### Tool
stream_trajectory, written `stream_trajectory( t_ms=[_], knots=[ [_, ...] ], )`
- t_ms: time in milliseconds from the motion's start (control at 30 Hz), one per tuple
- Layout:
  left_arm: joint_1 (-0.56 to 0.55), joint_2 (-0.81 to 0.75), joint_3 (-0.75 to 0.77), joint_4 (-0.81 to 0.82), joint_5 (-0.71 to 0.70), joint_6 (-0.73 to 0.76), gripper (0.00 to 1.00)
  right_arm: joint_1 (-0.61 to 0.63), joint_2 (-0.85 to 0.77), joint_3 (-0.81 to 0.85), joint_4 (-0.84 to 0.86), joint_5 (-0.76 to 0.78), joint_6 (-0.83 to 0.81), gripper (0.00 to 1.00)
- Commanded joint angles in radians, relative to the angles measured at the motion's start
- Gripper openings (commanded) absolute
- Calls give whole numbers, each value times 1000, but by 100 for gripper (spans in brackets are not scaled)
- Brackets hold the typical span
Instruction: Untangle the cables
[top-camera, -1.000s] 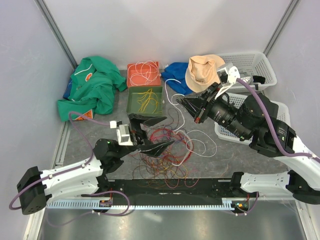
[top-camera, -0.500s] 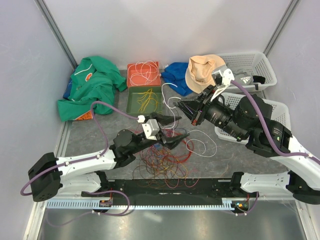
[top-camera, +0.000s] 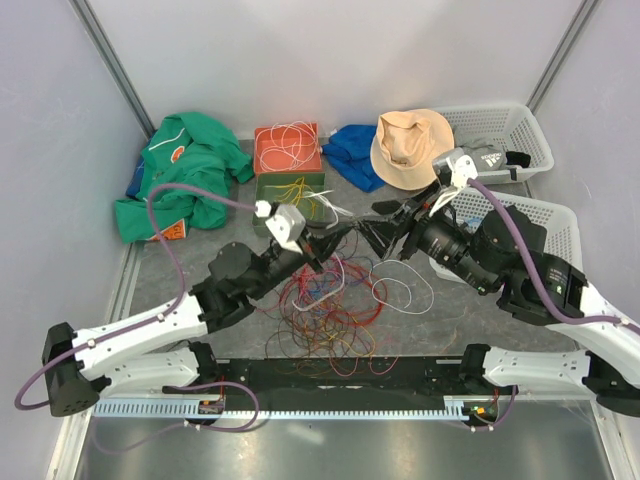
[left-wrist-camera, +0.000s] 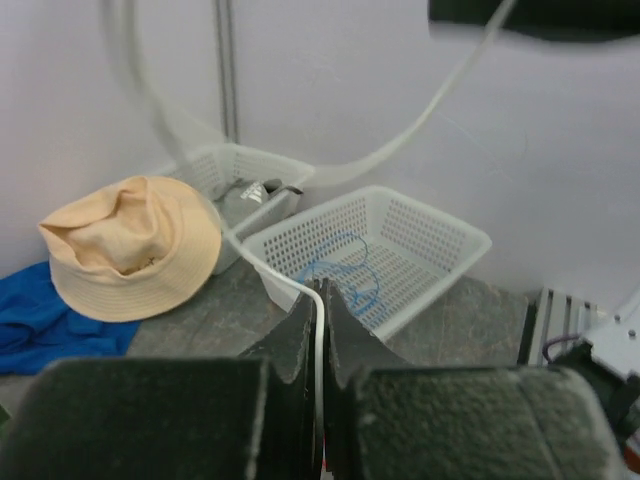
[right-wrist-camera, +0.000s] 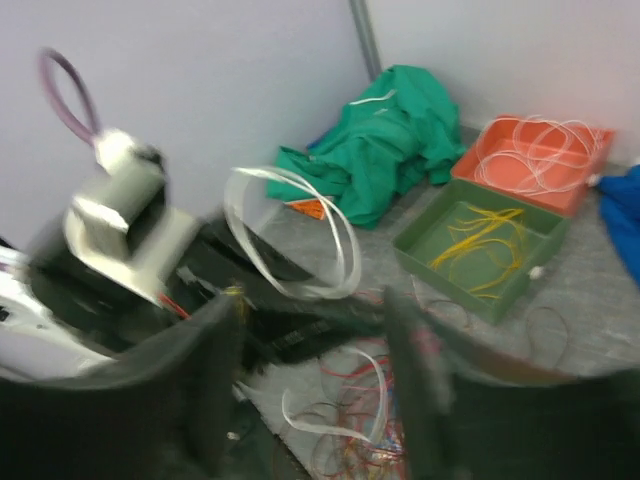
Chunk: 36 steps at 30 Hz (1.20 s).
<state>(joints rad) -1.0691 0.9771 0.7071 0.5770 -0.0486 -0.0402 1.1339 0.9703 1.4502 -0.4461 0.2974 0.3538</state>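
Cables (top-camera: 325, 320) heaped in the near middle, a red, orange and white tangle. Left gripper (left-wrist-camera: 320, 295) raised over the heap, pinched tight on a white cable (left-wrist-camera: 319, 380). Right gripper (right-wrist-camera: 310, 310) just right, facing it, jaws apart.

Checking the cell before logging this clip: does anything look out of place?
Yes. A tan fabric bucket hat lies against the far white plastic basket, and a crumpled green garment lies heaped at far left, both odd beside the tangled thin coloured cables.
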Motion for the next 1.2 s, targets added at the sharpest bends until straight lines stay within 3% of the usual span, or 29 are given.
stream_trajectory(
  t_ms=[0, 67, 200, 300, 467, 867, 1167],
  knots=[
    [9, 43, 244, -390, -223, -112, 2, 0, -39, -74, 24, 95, -3, 79],
    [29, 77, 337, -468, -275, -115, 2, 0, -50, -102, 21, 124, 4, 98],
    [156, 190, 498, -679, -246, -218, 2, 0, -77, -168, -2, 195, 19, 98],
    [322, 268, 580, -713, -101, -344, 2, -2, -103, -210, -11, 233, 25, 98],
    [469, 440, 732, -703, -65, -366, 2, 0, -165, -296, -10, 301, 24, 98],
    [643, 954, 1287, -695, 4, -351, 2, -2, -257, -632, 167, 393, 72, 98],
    [692, 1247, 1511, -471, -166, -225, 2, 0, -288, -867, 308, 387, 168, 98]
  ],
)
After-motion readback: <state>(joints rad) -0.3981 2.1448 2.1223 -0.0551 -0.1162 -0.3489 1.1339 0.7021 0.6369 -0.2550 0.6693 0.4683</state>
